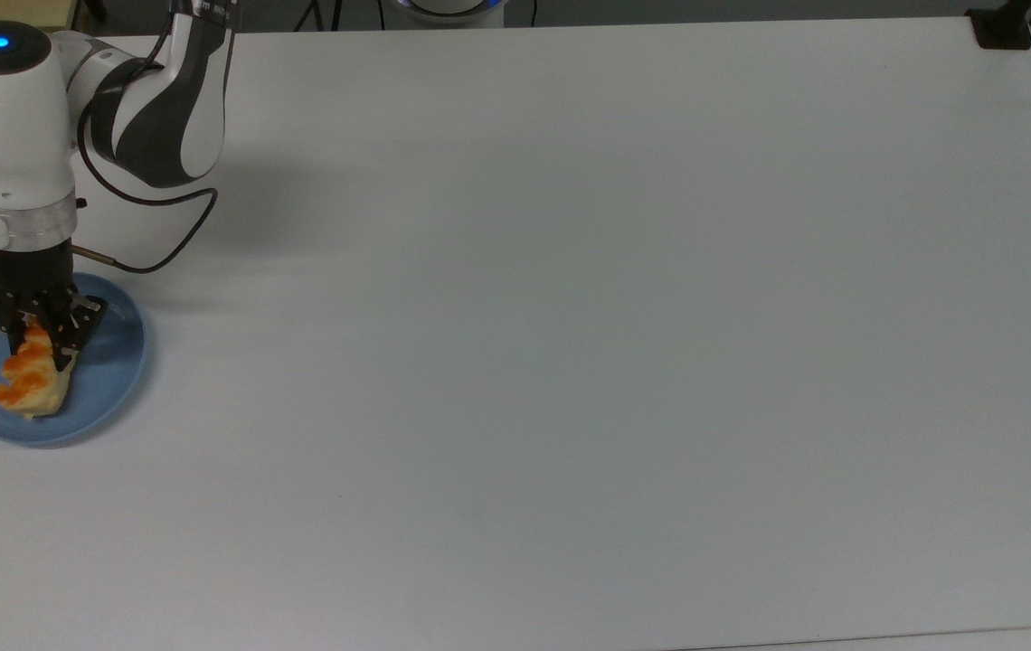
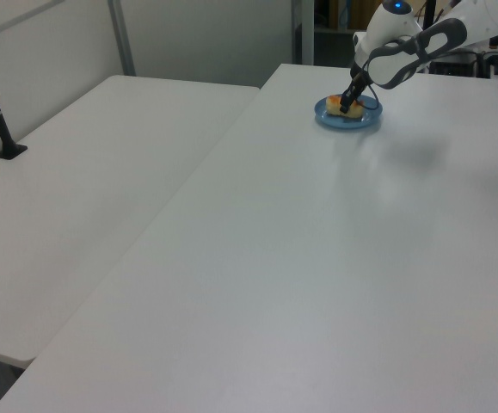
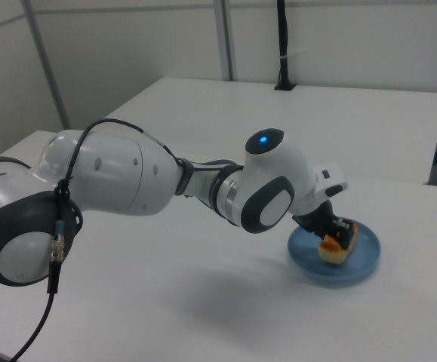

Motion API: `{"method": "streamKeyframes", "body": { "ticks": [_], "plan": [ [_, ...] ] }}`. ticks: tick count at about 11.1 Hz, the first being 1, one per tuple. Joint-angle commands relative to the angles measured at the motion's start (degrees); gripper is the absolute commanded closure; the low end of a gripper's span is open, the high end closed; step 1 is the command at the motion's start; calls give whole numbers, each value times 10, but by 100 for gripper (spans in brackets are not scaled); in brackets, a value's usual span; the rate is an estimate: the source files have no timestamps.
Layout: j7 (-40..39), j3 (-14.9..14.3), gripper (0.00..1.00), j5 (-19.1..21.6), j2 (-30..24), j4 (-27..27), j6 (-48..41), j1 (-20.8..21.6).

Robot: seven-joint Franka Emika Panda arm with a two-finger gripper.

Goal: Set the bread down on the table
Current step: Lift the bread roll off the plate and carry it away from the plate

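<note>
Black two-finger gripper (image 1: 38, 348) clenched on near end of pale-beige glazed bread roll (image 1: 27, 384), roll between jaws, resting on round blue plate (image 1: 108, 362), white matte table (image 1: 570, 316) beneath.

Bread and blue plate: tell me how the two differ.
The bread is oblong and pale beige with orange-red patches; the blue plate is round and plain blue. The bread is much smaller than the plate. The gripper is closed on the bread's end; the plate is ungripped. Both sit at the top view's left edge of the table.
</note>
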Motion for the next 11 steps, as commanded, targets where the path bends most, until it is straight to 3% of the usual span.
{"method": "streamKeyframes", "body": {
  "ticks": [1,4,6,8,11],
  "plan": [
    [11,0,57,-2,-41,-4,-16,-10],
    [17,22,57,2,-138,-4,-203,11],
    [56,69,57,7,-191,-6,-322,24],
    [110,99,57,7,-210,-13,-362,56],
    [188,100,57,7,-192,-36,-352,129]
  ]
}}
